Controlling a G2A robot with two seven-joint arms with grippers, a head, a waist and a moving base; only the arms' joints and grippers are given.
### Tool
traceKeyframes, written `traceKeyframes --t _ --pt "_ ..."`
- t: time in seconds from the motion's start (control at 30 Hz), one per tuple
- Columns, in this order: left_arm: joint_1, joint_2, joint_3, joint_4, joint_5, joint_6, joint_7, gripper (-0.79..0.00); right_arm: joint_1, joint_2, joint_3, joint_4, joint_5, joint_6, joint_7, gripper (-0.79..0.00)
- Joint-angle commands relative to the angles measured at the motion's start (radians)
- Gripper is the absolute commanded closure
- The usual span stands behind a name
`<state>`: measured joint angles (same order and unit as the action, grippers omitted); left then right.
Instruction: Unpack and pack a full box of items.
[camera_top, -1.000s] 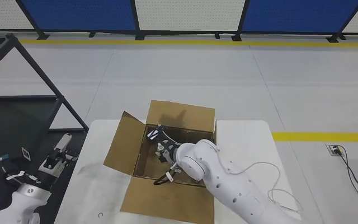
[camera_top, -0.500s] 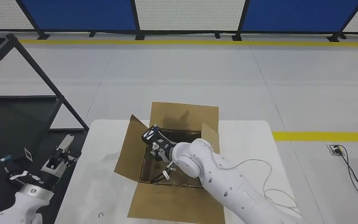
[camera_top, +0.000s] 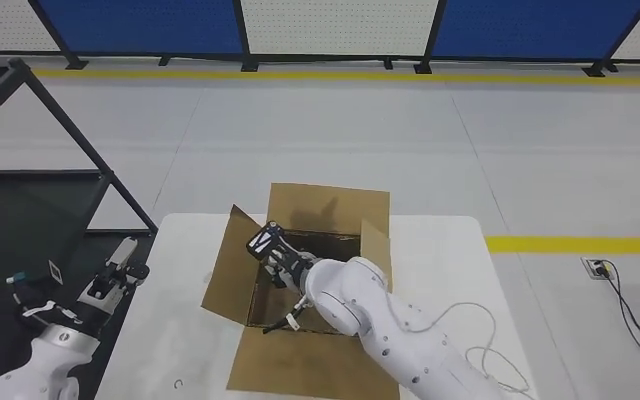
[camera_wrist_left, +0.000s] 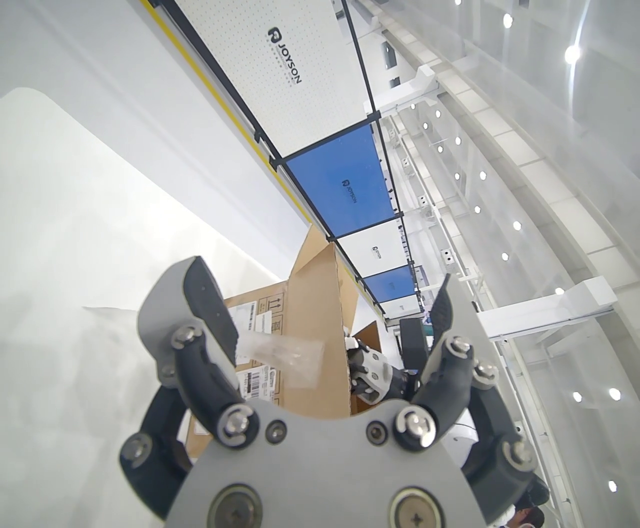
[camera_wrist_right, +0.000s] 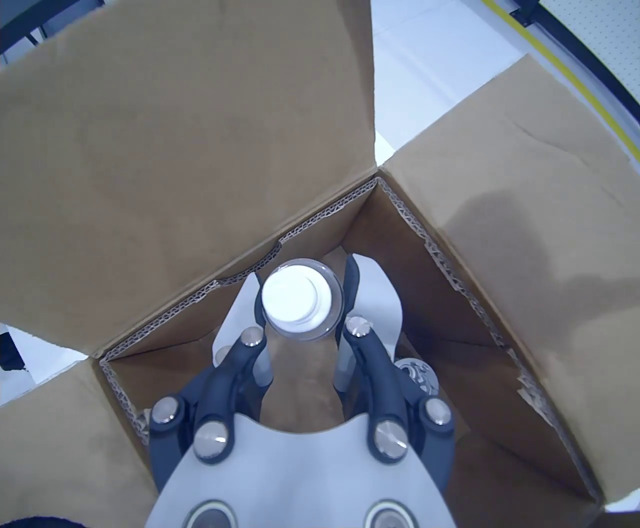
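Industrial test hall: blue-and-white partition panels (camera_top: 140, 25), yellow floor tape (camera_top: 320, 76), high ceiling spotlights (camera_wrist_left: 571, 54).

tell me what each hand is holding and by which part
Right hand grips a bottle by its sides just below the white cap, inside the box. Left hand holds nothing.

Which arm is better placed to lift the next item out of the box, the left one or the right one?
Right. The right tool is inside the box, shut on the white-capped bottle. The left tool is open, beside the table, away from the box.
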<state>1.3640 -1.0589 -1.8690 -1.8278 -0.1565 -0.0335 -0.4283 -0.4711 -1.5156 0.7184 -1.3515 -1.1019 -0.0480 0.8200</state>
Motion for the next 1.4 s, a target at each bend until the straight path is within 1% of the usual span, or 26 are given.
traceKeyframes --t 0.0,0.2,0.27,0.33,0.53,0.87,1.03,1.2,1.37 --pt "-0.002 0.000 0.002 0.001 0.001 0.001 -0.002 -0.785 -0.027 0.010 0.024 -0.063 -0.028 0.009 0.028 0.000" --pt "-0.007 0.001 0.005 0.006 0.003 0.002 -0.005 -0.785 -0.117 0.035 0.089 -0.230 -0.088 0.005 0.090 0.000" --pt "-0.009 0.001 0.006 0.006 0.002 0.003 -0.005 -0.785 -0.135 0.039 0.099 -0.252 -0.104 -0.005 0.107 0.000" --pt "-0.012 0.002 0.007 0.007 0.001 0.002 -0.005 -0.785 -0.142 0.039 0.099 -0.246 -0.103 -0.012 0.126 0.000" --pt "-0.015 0.002 0.007 0.010 0.000 0.003 -0.005 -0.785 -0.097 0.013 0.053 -0.133 -0.052 -0.023 0.149 0.000" --pt "-0.017 0.003 0.007 0.012 -0.002 0.006 -0.006 -0.785 -0.021 -0.038 -0.016 0.046 -0.024 0.016 0.134 0.000" --pt "-0.018 0.004 0.008 0.013 -0.001 0.005 -0.008 -0.785 0.015 -0.064 -0.040 0.129 0.004 0.016 0.120 0.000" --pt "-0.019 0.004 0.008 0.014 -0.002 0.006 -0.006 -0.785 0.042 -0.087 -0.056 0.190 0.022 0.011 0.108 0.000" --pt "-0.019 0.005 0.008 0.015 -0.002 0.005 -0.006 -0.785 0.059 -0.105 -0.069 0.234 0.012 0.028 0.106 0.000"
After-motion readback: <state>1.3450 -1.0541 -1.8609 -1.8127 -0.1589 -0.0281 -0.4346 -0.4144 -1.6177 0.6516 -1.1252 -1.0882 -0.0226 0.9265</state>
